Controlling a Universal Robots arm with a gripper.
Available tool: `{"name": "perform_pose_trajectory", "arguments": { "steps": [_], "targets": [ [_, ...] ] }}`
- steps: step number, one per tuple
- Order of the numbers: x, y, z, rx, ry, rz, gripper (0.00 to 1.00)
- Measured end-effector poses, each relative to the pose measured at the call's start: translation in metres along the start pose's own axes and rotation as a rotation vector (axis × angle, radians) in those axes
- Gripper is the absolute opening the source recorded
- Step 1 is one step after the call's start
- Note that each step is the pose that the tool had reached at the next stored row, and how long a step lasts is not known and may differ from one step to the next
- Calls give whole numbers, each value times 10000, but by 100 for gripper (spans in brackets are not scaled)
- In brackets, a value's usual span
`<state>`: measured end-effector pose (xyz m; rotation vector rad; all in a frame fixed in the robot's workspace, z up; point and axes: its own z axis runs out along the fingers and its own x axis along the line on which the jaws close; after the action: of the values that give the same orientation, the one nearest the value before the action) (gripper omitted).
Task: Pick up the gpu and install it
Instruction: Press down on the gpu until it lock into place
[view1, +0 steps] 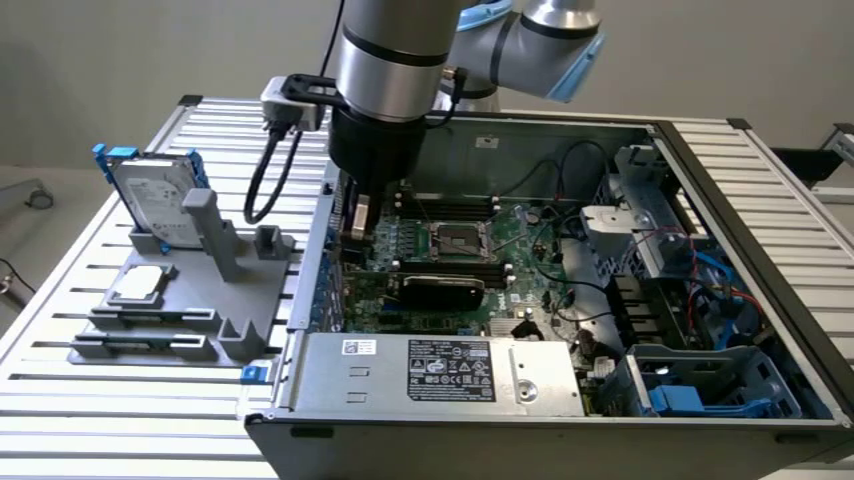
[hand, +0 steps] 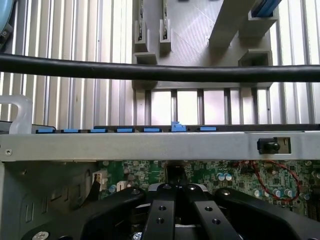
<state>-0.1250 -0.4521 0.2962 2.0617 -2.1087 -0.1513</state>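
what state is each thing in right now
gripper: shut, low inside the case over the motherboard
gpu: upright, on edge beneath the arm by the case wall
computer case: side open
hard drive: upright in the grey holder
small silver chip: flat on holder

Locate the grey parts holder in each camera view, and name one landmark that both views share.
Exterior view: the grey parts holder stands on the slatted table, at the exterior view's left of the computer case.
Wrist view: the holder lies beyond the black cable.
Shared landmark: the case's side wall facing the holder.
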Motion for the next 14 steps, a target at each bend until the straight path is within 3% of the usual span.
{"name": "perform_pose_trajectory", "arguments": {
  "steps": [14],
  "targets": [
    [-11,19,-31,-84,78,13,11]
  ]
}}
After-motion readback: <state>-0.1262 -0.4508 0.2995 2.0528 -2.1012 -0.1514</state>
